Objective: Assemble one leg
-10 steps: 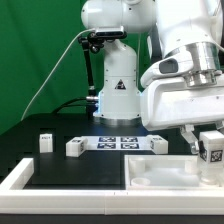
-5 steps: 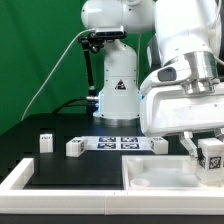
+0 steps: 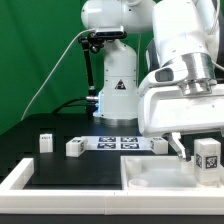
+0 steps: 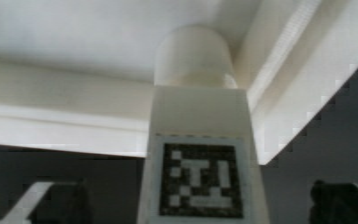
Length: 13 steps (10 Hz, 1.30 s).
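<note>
Letting go of the leg (image 3: 207,153) by its flat sides, the gripper (image 4: 197,205) is opened partway around it. Judged light, rigid and smooth; slip is possible over the panel (image 3: 150,176).

Matt white plastic leg (image 4: 204,115); matt black table (image 3: 60,165)

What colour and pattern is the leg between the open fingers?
The leg is white with a black-and-white square tag; clearest in wrist view.
</note>
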Tool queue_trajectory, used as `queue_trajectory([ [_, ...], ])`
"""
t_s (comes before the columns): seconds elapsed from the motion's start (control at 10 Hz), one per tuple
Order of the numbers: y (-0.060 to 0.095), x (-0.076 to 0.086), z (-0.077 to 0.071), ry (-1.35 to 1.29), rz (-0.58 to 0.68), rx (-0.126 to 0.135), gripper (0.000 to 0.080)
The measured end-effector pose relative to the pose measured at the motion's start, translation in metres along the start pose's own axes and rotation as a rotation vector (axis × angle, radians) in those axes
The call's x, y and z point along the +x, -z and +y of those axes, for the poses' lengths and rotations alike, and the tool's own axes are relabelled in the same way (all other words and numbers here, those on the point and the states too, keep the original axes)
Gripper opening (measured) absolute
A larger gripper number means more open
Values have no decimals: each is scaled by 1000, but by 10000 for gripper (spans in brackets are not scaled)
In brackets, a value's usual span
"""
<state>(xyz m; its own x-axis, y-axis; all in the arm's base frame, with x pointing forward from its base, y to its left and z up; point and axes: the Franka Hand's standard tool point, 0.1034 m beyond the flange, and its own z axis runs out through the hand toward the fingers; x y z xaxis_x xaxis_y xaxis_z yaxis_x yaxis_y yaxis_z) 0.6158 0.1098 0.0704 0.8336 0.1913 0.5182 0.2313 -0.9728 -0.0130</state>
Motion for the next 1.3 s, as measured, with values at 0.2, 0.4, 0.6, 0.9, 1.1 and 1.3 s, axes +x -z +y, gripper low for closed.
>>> queue_trajectory([
  [0.2, 0, 0, 0, 0, 0, 0, 648],
  [0.4, 1, 1, 0, 0, 0, 0, 648],
  [0.6, 21, 15, 2, 2, -14, 5, 649],
  [0.9, 24, 15, 2, 2, -38, 12, 649],
  [1.1, 16, 11, 0, -19, -156, 43, 649],
  [1.3, 9, 18, 2, -39, -298, 80, 649],
])
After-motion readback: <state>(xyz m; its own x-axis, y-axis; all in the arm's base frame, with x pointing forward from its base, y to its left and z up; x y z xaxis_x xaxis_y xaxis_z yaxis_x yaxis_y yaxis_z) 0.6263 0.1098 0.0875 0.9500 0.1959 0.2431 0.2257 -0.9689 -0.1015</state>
